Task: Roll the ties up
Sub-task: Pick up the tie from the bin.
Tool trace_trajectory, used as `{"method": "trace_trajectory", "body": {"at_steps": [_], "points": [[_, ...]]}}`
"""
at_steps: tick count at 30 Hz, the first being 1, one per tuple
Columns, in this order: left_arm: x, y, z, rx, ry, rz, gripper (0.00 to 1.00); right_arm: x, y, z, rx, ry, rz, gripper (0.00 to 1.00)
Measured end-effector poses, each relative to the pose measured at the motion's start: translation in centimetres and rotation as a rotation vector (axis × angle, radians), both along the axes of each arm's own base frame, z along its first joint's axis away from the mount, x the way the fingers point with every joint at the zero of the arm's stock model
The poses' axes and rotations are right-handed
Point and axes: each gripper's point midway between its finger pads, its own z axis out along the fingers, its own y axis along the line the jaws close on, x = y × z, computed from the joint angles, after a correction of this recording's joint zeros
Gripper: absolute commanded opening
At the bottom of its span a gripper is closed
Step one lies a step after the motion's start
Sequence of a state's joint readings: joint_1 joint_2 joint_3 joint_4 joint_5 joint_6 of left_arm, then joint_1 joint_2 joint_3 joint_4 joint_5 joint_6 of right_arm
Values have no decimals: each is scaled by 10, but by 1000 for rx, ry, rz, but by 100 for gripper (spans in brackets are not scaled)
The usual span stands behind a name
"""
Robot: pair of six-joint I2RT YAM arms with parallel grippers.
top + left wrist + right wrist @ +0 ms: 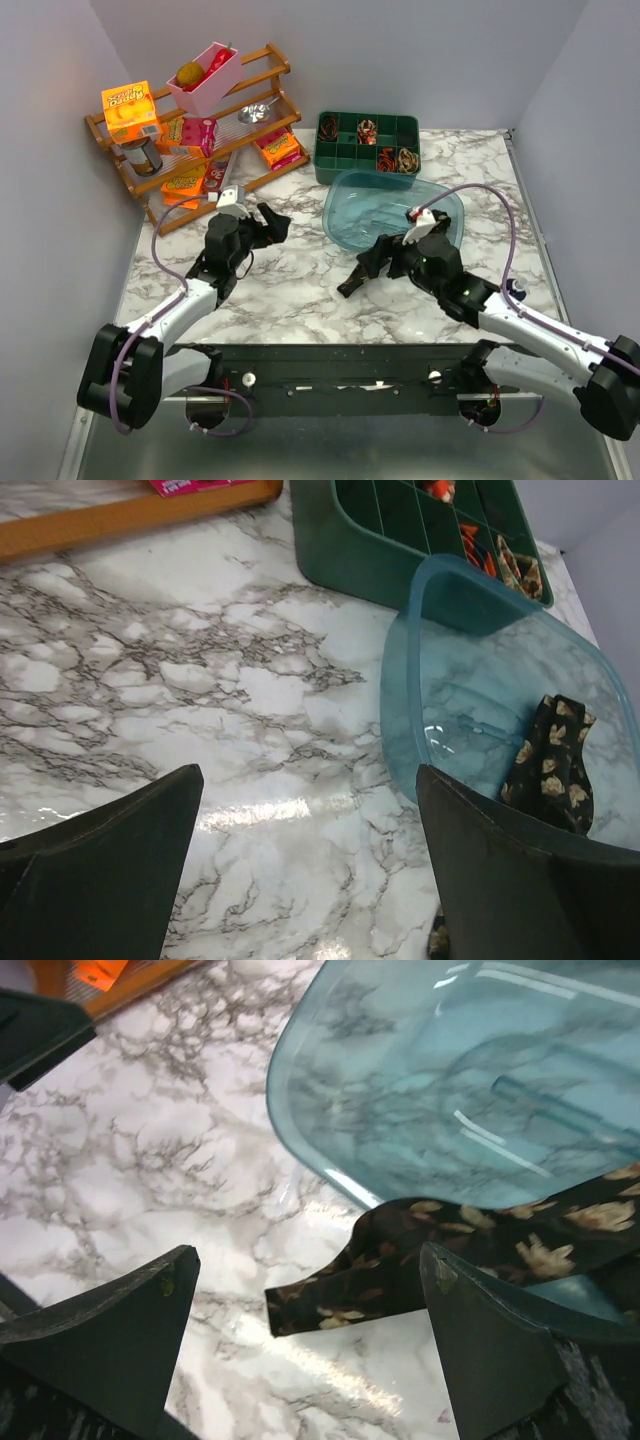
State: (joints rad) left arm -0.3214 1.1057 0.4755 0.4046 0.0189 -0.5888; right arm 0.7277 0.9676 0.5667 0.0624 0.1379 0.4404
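The tie [400,1260] is one long strip of dark fabric with a small tan flower pattern. It hangs over the near rim of the clear blue bin [400,1080]. Its blunt end lies flat on the marble worktop [150,1160], and the rest runs back into the bin, where the left wrist view shows it bunched against the wall.

It looks light, limp and fairly smooth. It would probably fold or slide rather than hold a shape, and a pull on one end would likely drag the rest out over the rim. The best place to take hold seems to be the free blunt end on the worktop, pinched across its width where it lies flat and single-layered.

The right gripper [308,1250] hovers just above that end, jaws spread wide and holding nothing. The left gripper [308,770] is off to the left over bare marble, also wide and empty.

Behind the bin, a green organizer tray [340,160] holds coiled ties [367,130] in some compartments. A wooden rack [250,110] of boxes stands at the far left.
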Motion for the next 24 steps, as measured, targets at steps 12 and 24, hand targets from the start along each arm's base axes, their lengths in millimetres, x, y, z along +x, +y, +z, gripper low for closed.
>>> {"method": "trace_trajectory", "body": {"at_steps": [12, 24], "points": [[-5, -35, -33, 0, 111, -147, 99, -45, 19, -71, 37, 209, 46, 100], [-5, -39, -25, -10, 91, -167, 99, -22, 29, -110, 30, 251, -46, 95]]}}
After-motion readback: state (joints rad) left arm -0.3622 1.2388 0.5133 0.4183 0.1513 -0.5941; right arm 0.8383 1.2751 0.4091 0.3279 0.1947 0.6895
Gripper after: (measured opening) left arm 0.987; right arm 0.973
